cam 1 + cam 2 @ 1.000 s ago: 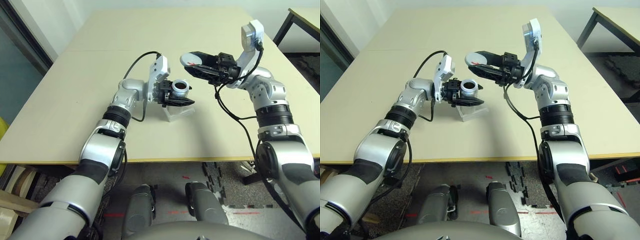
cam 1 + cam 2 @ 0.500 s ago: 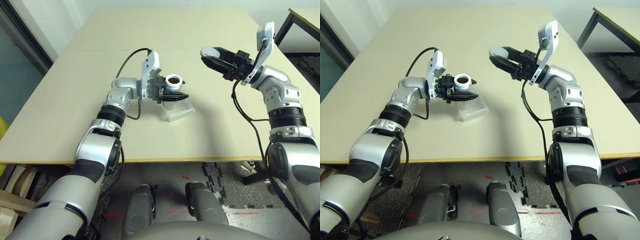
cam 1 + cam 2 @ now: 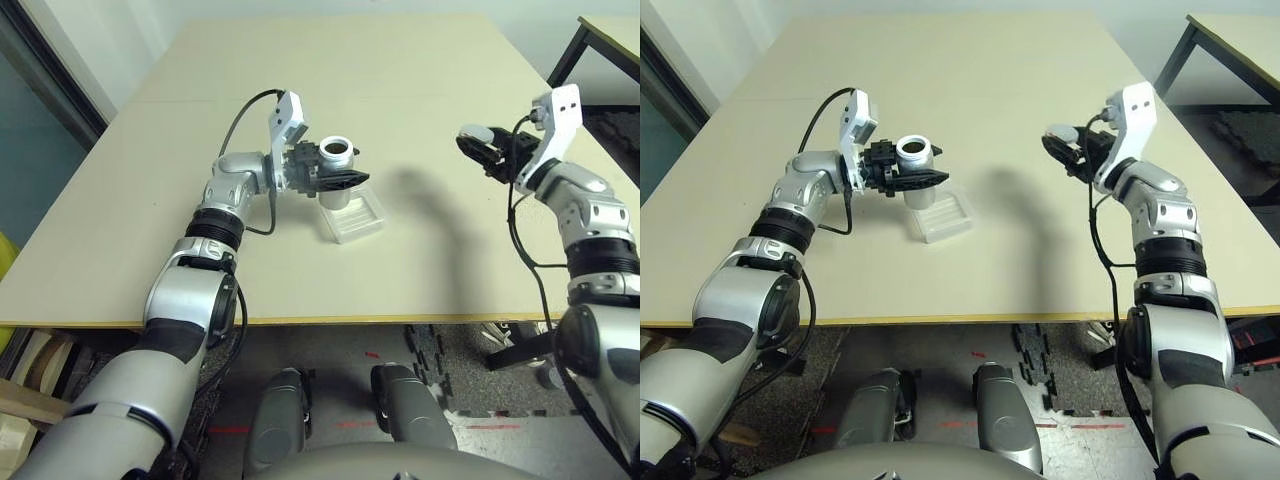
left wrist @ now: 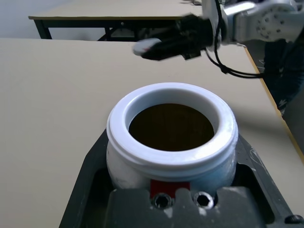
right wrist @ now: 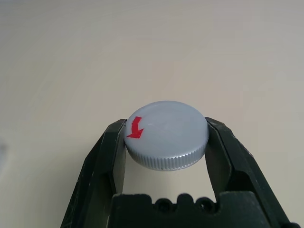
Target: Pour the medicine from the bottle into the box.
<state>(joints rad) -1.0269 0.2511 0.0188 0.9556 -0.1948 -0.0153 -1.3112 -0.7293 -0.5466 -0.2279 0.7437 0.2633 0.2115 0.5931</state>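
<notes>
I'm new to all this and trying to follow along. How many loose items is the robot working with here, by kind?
Bottle: 1, open, held in the left gripper
Cap: 1, held in the right gripper
Box: 1, on the table
Total: 3

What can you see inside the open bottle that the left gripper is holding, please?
The bottle, shut in the left gripper, shows a dark brown interior below its white rim. Whether any medicine lies inside cannot be told.
</notes>
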